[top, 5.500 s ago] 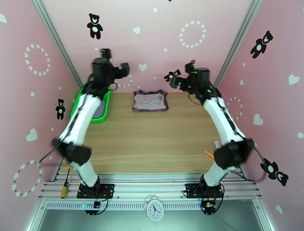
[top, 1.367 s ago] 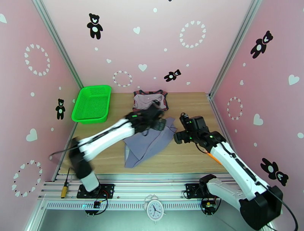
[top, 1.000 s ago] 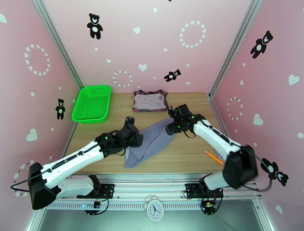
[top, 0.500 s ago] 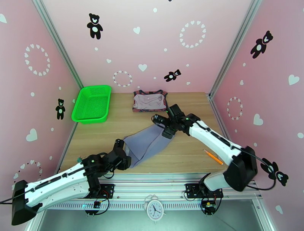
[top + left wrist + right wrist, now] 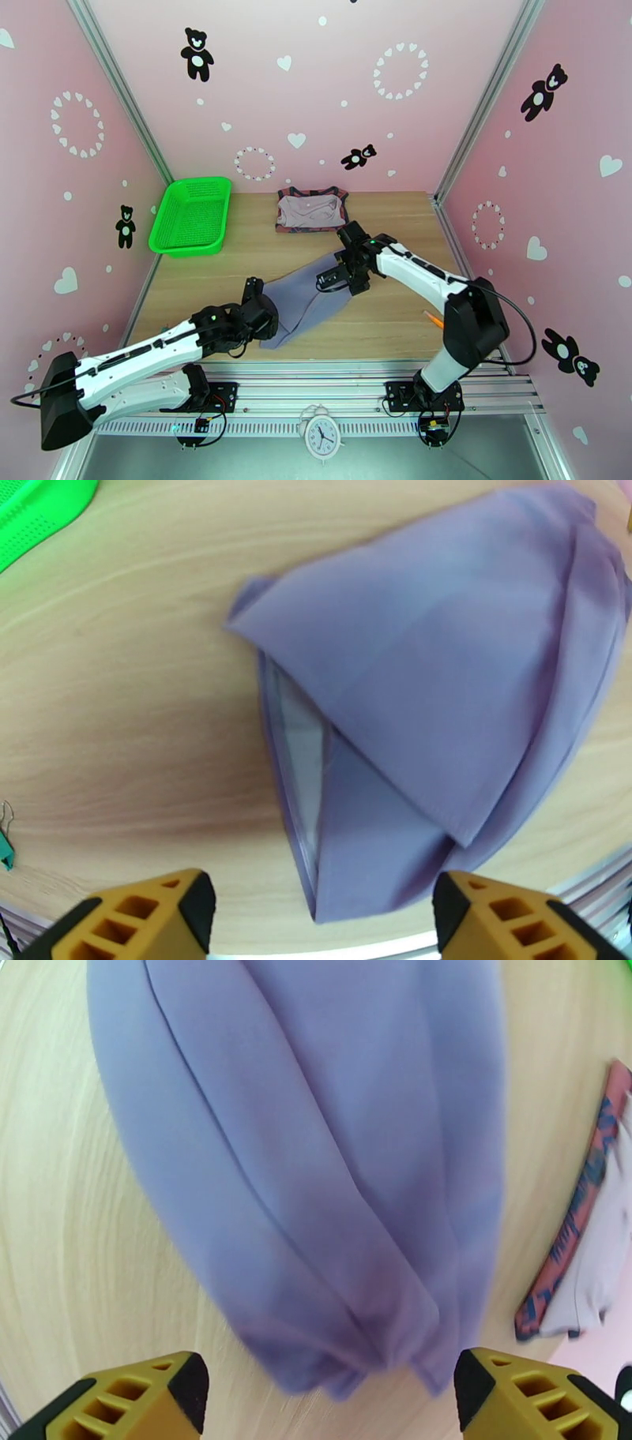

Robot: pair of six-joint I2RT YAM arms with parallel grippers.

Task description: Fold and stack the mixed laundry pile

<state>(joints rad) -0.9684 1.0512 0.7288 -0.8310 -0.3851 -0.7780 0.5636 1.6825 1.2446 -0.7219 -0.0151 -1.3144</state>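
The grey-lavender shirt [image 5: 304, 304] lies crumpled and partly folded on the wooden table [image 5: 237, 268], near its front middle. My left gripper [image 5: 267, 314] is open at the shirt's near left edge; in the left wrist view the shirt [image 5: 442, 701] spreads ahead of the gripper [image 5: 324, 922]. Hovering over the shirt's far end, my right gripper [image 5: 330, 278] is open too, and the cloth [image 5: 316, 1157] lies beyond it [image 5: 336, 1402]. At the back, the pale mauve-beige piece [image 5: 310, 208] rests on the brick-red tank top [image 5: 341, 225].
The green mesh basket [image 5: 192, 215] stands at the back left, its corner [image 5: 35, 511] showing in the left wrist view. An orange pencil [image 5: 434, 320] lies near the right front edge. The tank top's edge [image 5: 577, 1220] is behind the right gripper.
The left gripper has slid forward and right to the shirt's near left edge. The right gripper has come nearer and left over the shirt's far end. The shirt looks more bunched.
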